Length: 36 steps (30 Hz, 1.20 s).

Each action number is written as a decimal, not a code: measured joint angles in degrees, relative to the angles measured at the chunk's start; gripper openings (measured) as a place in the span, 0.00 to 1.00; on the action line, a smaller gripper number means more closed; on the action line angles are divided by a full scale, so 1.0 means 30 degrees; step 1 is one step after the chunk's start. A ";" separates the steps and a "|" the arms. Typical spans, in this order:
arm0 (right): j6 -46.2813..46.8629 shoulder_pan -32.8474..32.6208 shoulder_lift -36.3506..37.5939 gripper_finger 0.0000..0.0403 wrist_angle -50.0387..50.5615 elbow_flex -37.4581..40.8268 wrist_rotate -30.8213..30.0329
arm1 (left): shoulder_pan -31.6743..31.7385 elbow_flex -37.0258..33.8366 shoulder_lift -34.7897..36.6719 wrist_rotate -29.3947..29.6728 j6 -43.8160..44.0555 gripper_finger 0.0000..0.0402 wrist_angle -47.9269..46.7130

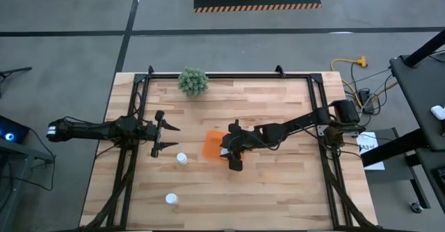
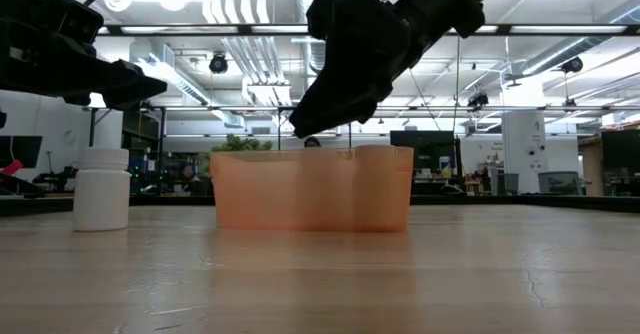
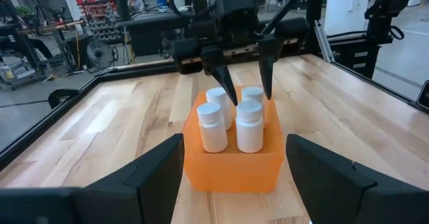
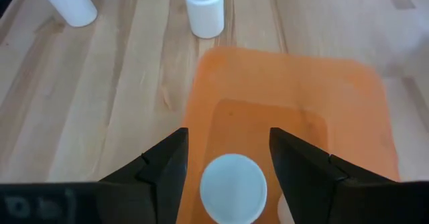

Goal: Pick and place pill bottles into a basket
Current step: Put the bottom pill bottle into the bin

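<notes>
The orange basket (image 1: pixel 211 146) stands on the table's middle, and it also shows in the left wrist view (image 3: pixel 231 167). Several white-capped pill bottles (image 3: pixel 231 123) stand upright in it. Two more bottles stand on the table, one (image 1: pixel 181 158) just left of the basket and one (image 1: pixel 171 199) near the front edge. My right gripper (image 1: pixel 233 150) hangs open over the basket, pointing down. Its fingers (image 4: pixel 167 160) stand on either side of one bottle's white cap (image 4: pixel 233 187); I see no touch. My left gripper (image 1: pixel 165 136) is open and empty, left of the basket.
A green bushy plant (image 1: pixel 193 81) stands at the table's far edge. Black frame rails run along the table's left, right and far sides. Bare wood lies in front of the basket and to the right. In the low view one bottle (image 2: pixel 100 187) stands left of the basket (image 2: pixel 312 189).
</notes>
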<state>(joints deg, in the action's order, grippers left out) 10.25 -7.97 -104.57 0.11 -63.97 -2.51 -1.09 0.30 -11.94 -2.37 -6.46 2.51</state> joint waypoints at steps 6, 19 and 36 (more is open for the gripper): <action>-0.0521 -0.0002 0.0014 0.49 0.0599 -0.0582 -0.0001 | -0.0005 0.0000 0.0000 0.0000 0.0000 0.61 -0.0002; -0.1141 0.0000 0.0102 0.49 0.0803 -0.1008 -0.0021 | -0.0005 0.0000 0.0000 0.0004 0.0000 0.61 -0.0002; -0.3473 0.0000 0.0102 0.49 0.0658 -0.0886 -0.0035 | 0.0000 0.0000 0.0007 0.0006 0.0000 0.61 -0.0009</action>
<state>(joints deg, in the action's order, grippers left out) -0.17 -7.97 -104.27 2.09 -66.63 -2.61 -1.09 0.30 -11.92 -2.35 -6.46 2.48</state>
